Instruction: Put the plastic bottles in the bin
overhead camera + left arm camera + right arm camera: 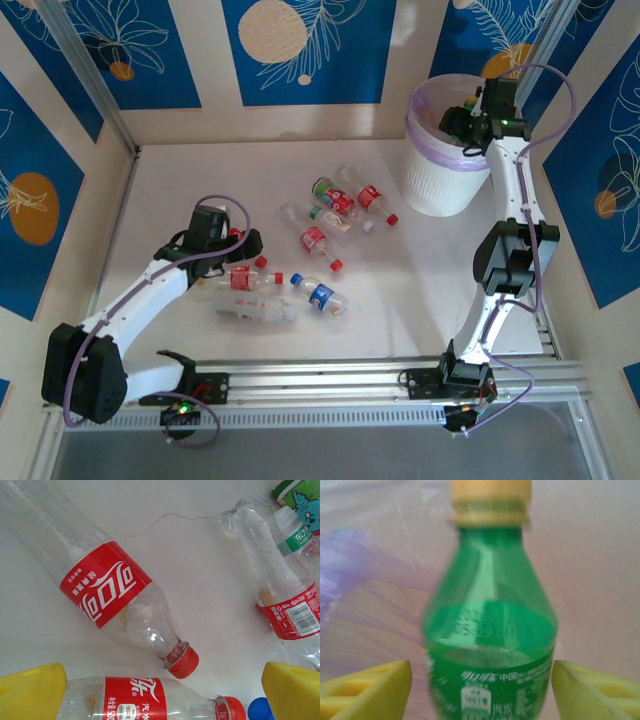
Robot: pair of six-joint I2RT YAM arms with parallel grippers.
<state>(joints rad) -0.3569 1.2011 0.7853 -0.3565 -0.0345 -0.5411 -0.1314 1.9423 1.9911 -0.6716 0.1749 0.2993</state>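
Bin (440, 185): white, ribbed, lilac bag folded over the rim; stands at far right of tabletop (200, 180).
Green bottle (490, 630): at the bin's mouth, blurred, lilac bag behind.
Right fingers (370, 690): parted either side of green bottle, not clamping it.
Left fingers (35, 690): spread wide above red-labelled bottles (107, 587).
Tabletop: white; loose bottles lying mid-surface, one blue-labelled (320, 295).
Walls (310, 50): blue panels, pale leaf drawings.
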